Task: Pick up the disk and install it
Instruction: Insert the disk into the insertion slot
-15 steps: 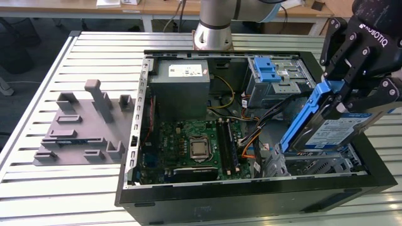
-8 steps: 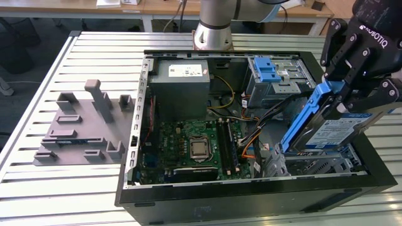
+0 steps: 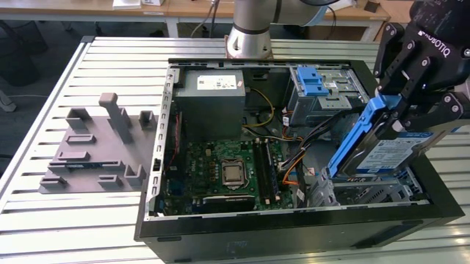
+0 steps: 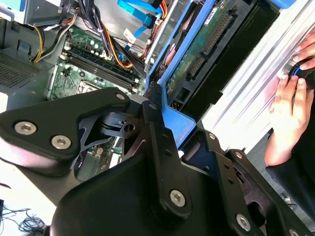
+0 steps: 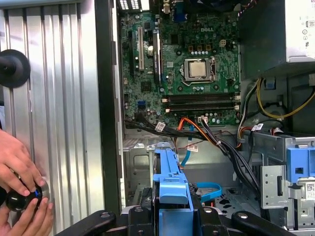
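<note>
The disk, silver with a white-and-blue label in a blue carrier, stands steeply tilted over the metal drive bay in the open computer case, at the exterior view's right. Its lower end reaches the bay's top edge. My gripper is shut on the disk's upper end, its black fingers clamping the blue carrier from both sides. In the second wrist view the disk's green underside runs away from the gripper. In the first wrist view the carrier sticks out between the fingers above the bay.
The case holds a motherboard, a grey power supply box, a silver cage with a blue latch and loose cables. A grey fixture lies on the slatted table. A person's hands grip a black knob beside the case.
</note>
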